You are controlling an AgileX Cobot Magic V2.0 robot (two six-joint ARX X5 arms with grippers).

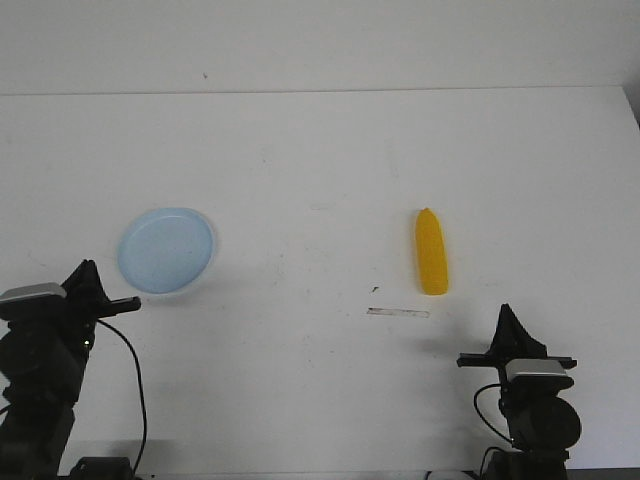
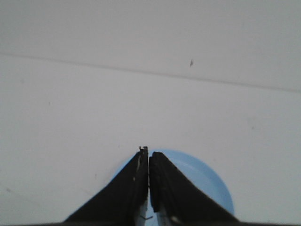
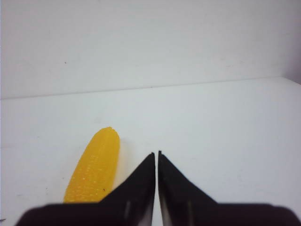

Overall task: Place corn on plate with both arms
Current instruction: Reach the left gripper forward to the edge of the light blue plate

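So both arms are up above the near edge of the white table (image 1: 320,150), neither one touching anything. The left gripper (image 2: 148,155) has its fingers pressed together, nothing between them, and the pale blue plate (image 1: 165,250) sits right ahead of its tips, partly hidden behind them in the wrist view. The right gripper (image 3: 156,155) is closed up too, empty. The corn (image 1: 431,252) lies flat on the table ahead of it and off to its left, well apart from the plate.
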